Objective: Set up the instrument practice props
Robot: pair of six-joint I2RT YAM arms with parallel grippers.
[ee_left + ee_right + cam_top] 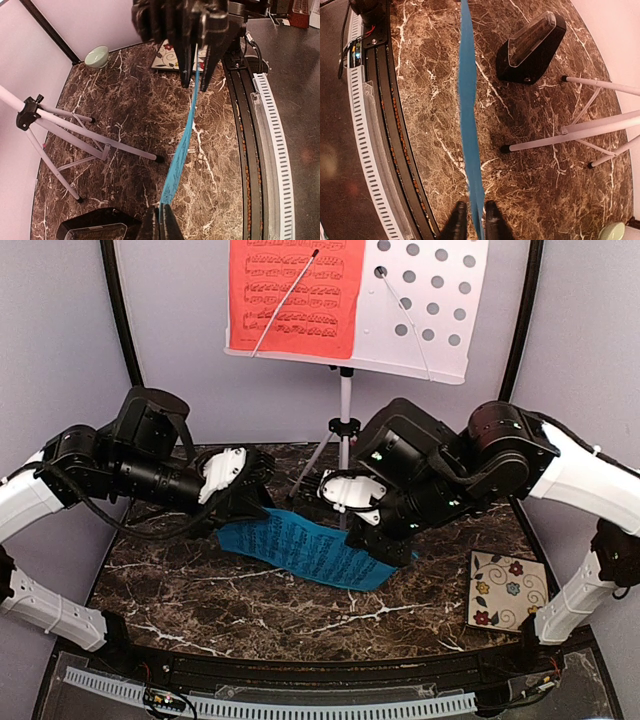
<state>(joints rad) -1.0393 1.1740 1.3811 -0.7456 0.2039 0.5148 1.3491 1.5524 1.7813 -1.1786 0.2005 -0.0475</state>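
From above, we see both arms bent inward over the surface (200, 590), wrists tipped down toward each other. The left pincer (240, 512) is clamped on the left end of the blue page (300, 550), and the right pincer (388, 540) is slightly open around its right end. The page sags between them, well above the surface and in front of the stand (345, 400). The red page (295, 295) rests on the left half of the stand's perforated desk. A tile (508, 590) lies at the right.

From the left wrist, we see the blue page (182, 145) edge-on, a thin printed strip. It runs from the left pincer (161, 220), pressed together on it at the bottom, up to the right pincer (196, 80), whose fingers are slightly open around the far end. The stand's legs are at the left, the metronome (95, 227) is at the lower edge, and a bowl (97, 56) sits in the far corner.

From the right wrist, we see the blue page (467, 100) rising from between the right pincer's fingers (492, 220), which are slightly open around it. The metronome (530, 47) lies on its side to the right of the page, near the stand's feet.
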